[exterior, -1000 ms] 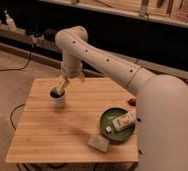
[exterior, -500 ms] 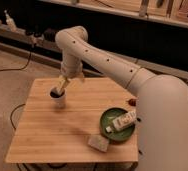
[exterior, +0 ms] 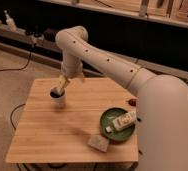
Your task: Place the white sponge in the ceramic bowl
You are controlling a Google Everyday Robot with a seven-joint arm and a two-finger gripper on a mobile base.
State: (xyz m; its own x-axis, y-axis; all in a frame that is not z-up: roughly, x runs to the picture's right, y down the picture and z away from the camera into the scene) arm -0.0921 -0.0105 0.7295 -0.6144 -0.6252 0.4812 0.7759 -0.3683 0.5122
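The white sponge lies flat on the wooden table, near its front edge and just in front of the ceramic bowl. The dark green bowl sits at the table's right side with a white tube-like bottle lying in it. My gripper hangs far to the left of both, right over a small white cup. It is open and holds nothing. The arm reaches to it from the right across the back of the table.
A small dark red object lies by the table's right edge behind the bowl. My white arm body fills the right side. A dark shelf unit runs along the back, and cables lie on the floor at left.
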